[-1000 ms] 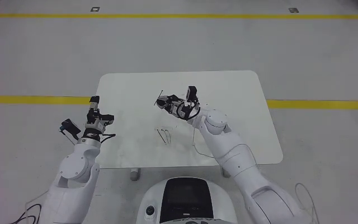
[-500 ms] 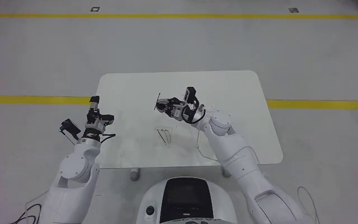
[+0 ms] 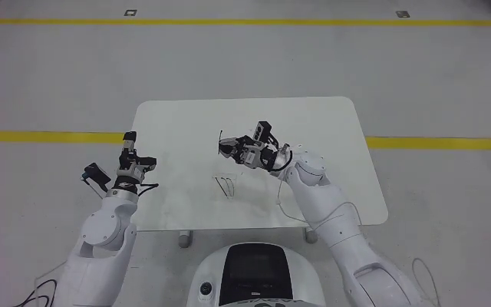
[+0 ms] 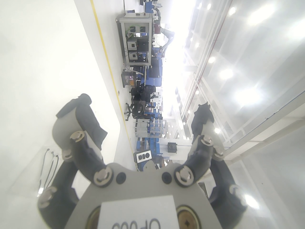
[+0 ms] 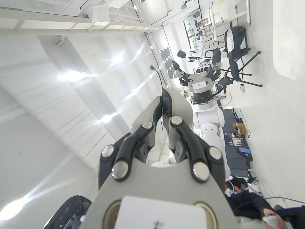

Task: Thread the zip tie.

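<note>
Right pincer (image 3: pixel 227 147) clamps the zip tie (image 3: pixel 220 137) above the middle of the surface (image 3: pixel 330 123); left pincer (image 3: pixel 128 140), jaws apart, hangs at left edge. Next: probably bring tail & head together slowly, keeping alignment w/ the slot.

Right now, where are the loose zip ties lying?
In the top view the loose zip ties lie on the white table, slightly left of centre in its near half, just nearer the robot than the right gripper, shut on another zip tie.
</note>
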Controlling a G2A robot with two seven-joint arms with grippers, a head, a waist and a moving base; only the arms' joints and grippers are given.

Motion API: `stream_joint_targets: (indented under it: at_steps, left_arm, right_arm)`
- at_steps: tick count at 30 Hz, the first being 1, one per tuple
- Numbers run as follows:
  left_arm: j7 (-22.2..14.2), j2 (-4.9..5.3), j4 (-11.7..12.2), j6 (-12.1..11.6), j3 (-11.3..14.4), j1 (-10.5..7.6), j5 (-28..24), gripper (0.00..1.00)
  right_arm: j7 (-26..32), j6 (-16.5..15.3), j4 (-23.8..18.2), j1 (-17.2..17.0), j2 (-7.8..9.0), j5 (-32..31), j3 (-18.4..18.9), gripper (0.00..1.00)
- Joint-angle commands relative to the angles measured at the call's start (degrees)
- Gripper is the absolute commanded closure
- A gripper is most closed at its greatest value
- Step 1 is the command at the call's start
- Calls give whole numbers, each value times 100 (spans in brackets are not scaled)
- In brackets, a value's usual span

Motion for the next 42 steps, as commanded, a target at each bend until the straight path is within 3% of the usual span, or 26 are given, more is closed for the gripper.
stream_joint_targets:
  at_steps: [1,3,6,13,17,19,27,29,32,34,38,42]
  left_arm:
    - [0,0,0,0,0,0,0,0]
    - [-78,8,-23,-108,8,-38,237,0]
    - [-260,47,-30,-556,8,-38,1248,0]
    - [-502,126,-44,-1948,-7,49,3470,0]
    - [-440,171,-286,-1948,154,64,4573,0]
    - [-477,212,-430,-1948,299,84,4888,0]
    - [-473,220,-439,-1948,313,91,4931,0]
    - [-514,234,-521,-1948,356,28,5202,0]
    - [-406,309,-597,-1948,390,-25,6342,0]
    - [-191,405,-580,-1948,482,-23,7525,0]
    - [531,637,-278,-1948,681,10,9422,0]
    - [1309,888,50,-1948,835,2,10693,0]
  right_arm:
    - [-94,-19,-36,-38,1,-5,-13,100]
    - [-340,-17,-122,-61,18,-154,-35,100]
    - [-767,102,-288,-58,63,-607,-88,100]
    - [-1373,350,-607,-130,130,-1225,-244,100]
    - [-1625,463,-762,-171,153,-1507,-383,100]
    - [-1733,535,-825,-164,165,-1711,-465,100]
    - [-1808,536,-847,-164,170,-1802,-484,100]
    - [-1879,509,-878,-200,176,-1869,-509,100]
    - [-2092,680,-978,-203,202,-2130,-554,100]
    - [-2219,827,-1042,-187,223,-2276,-554,100]
    - [-2326,930,-1055,-169,261,-2460,-549,100]
    - [-2314,930,-965,-103,279,-2493,-600,100]
